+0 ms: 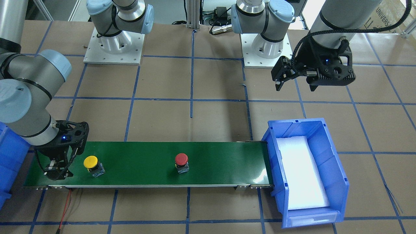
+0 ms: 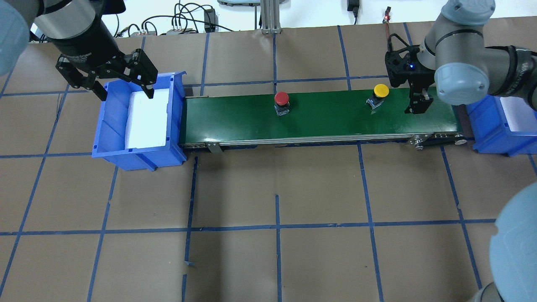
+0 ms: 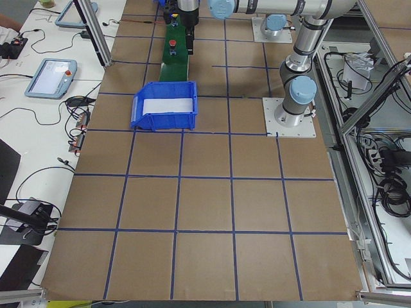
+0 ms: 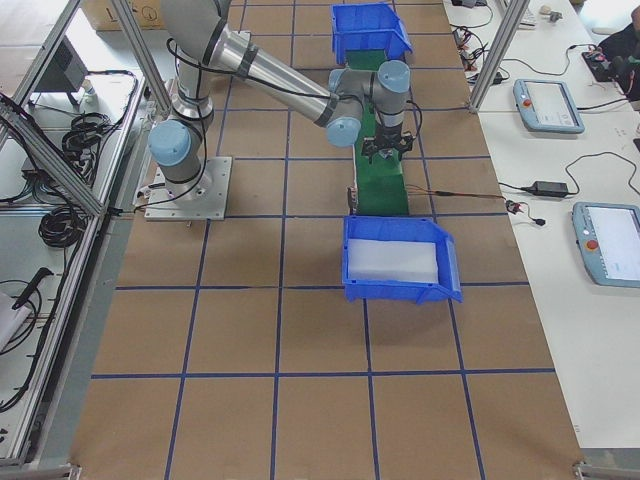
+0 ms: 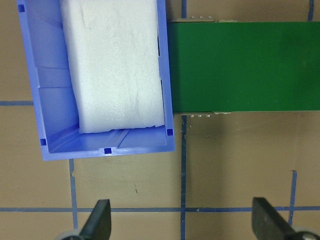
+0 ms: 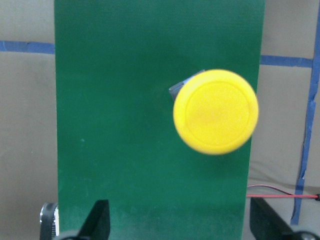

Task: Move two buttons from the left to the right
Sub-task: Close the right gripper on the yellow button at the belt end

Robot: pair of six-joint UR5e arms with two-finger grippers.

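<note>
Pickup at the right end looks like the step in hand. Both buttons stand upright on the long green conveyor belt (image 2: 319, 119). The yellow-capped push button (image 2: 381, 90) is near the belt's right end and the red-capped push button (image 2: 281, 98) is about mid-belt, well apart from it.

The right hand (image 2: 417, 110) hangs low over the belt just beside the yellow one, twd the far-right blue plastic bin (image 2: 486, 126); fingers spread, nothing between them. The left hand (image 2: 126, 93), also spread & empty, hovers over the foam-lined blue plastic bin (image 2: 110, 126) at the left end.

Next, probably: the right hand centres over the yellow cap, which sits off to 1 side in the wrist view, drops, pinches the body below the cap, then lifts it to the right bin. After that, button no. 2.
</note>
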